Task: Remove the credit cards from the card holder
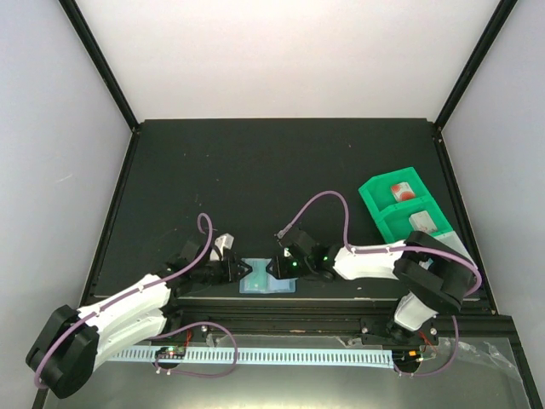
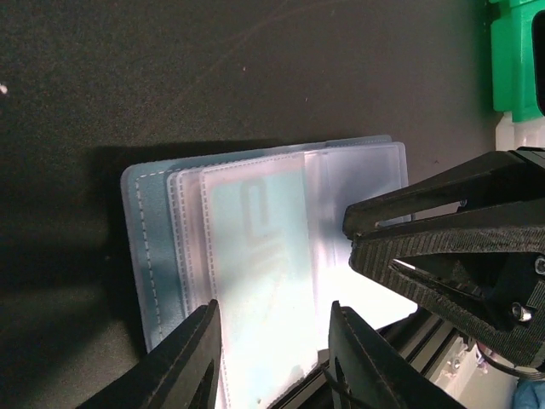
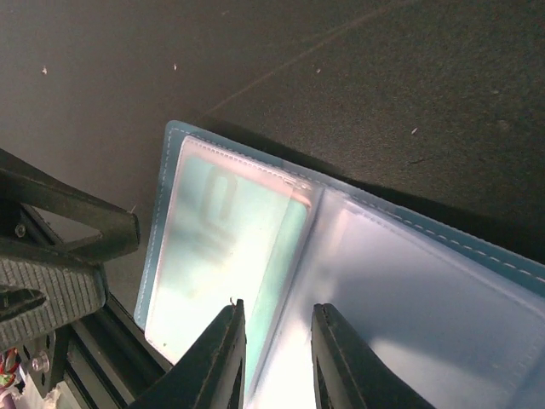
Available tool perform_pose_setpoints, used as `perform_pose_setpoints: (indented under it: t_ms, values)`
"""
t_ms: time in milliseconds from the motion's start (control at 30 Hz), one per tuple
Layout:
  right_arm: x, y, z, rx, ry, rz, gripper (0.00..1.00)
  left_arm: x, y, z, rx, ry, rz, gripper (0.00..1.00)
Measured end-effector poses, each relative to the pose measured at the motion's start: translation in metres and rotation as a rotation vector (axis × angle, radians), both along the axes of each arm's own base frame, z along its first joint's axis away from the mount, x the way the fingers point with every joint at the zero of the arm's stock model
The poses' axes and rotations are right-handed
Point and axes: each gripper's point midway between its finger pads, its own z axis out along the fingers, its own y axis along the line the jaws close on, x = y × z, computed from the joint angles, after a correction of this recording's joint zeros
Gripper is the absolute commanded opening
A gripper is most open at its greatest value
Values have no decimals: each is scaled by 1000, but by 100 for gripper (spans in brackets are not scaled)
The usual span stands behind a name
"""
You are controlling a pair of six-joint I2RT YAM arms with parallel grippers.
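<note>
The light-blue card holder (image 1: 268, 281) lies open at the table's front edge, between my two grippers. A teal card (image 2: 255, 256) sits inside a clear sleeve of its left panel; it also shows in the right wrist view (image 3: 217, 247). My left gripper (image 1: 239, 271) is open, its fingers (image 2: 183, 366) over the holder's (image 2: 157, 256) near edge on either side of the teal card. My right gripper (image 1: 278, 267) is open, its fingers (image 3: 223, 362) straddling the fold of the holder (image 3: 443, 281). A white card with a red blotch (image 1: 400, 191) and a pale grey card (image 1: 423, 223) lie in the green tray (image 1: 373, 192).
The green compartment tray stands at the right of the black table (image 1: 255, 170), its corner showing in the left wrist view (image 2: 515, 60). A metal rail (image 1: 341, 307) runs along the front edge just below the holder. Black frame posts stand at the back corners.
</note>
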Motion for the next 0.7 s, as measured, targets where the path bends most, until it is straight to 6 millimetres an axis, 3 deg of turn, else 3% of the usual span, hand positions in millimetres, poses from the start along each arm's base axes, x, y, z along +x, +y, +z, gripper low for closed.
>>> perform_pose_setpoints:
  t_ms: [400,700]
  values:
    - [-5,10,-11,-25,29,22,17,-1,0,-5,1,5,2,38]
    - [-3,8,-15,-48,26,10,14,1,-1,-3,-7,-2,4,44]
